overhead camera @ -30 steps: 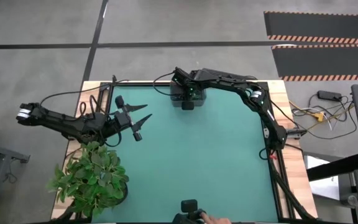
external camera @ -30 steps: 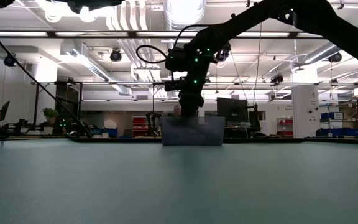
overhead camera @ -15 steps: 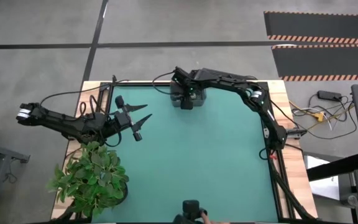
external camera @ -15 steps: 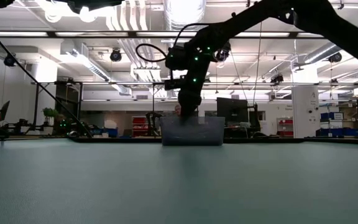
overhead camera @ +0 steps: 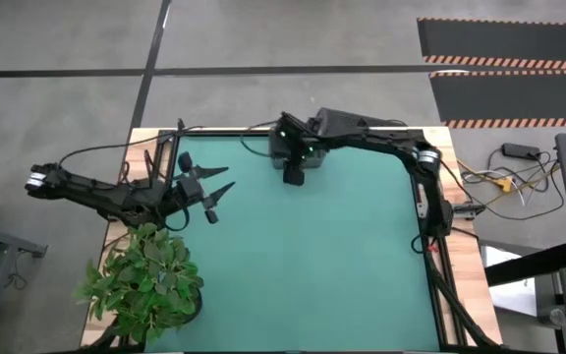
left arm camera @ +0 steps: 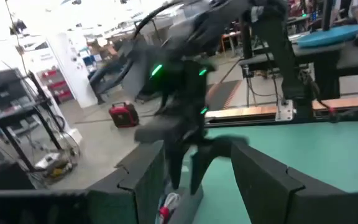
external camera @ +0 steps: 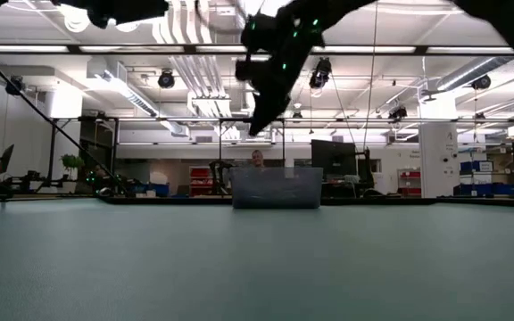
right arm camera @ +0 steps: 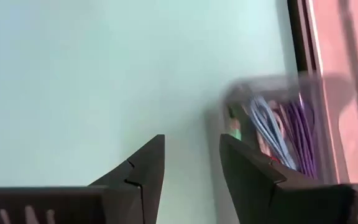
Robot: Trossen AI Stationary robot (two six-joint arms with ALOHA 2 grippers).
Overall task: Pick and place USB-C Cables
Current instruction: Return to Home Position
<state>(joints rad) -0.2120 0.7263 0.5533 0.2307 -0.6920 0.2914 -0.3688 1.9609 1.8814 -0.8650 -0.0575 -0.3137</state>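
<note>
Now, over the table [overhead camera: 342, 256], the right gripper [overhead camera: 293, 175] hangs above the tray [external camera: 277, 189], fingers parted, holding nothing. Its wrist view looks inside: blue cable [right arm camera: 263, 121], purple cable [right arm camera: 300, 134], green cable [right arm camera: 234, 124] lying together. The left wrist view catches the white-red cable [left arm camera: 165, 209] beneath that gripper. Left gripper [overhead camera: 226, 178] waits near the plant [overhead camera: 145, 280], fingers spread.

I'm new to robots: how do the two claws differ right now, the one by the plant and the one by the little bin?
The left gripper sits at the left side of the table, next to the plant; the right gripper is at the far edge by the container. The left gripper points roughly level across the table; the right gripper hangs above the container, tilted downward. Both are dark, open and empty.
</note>
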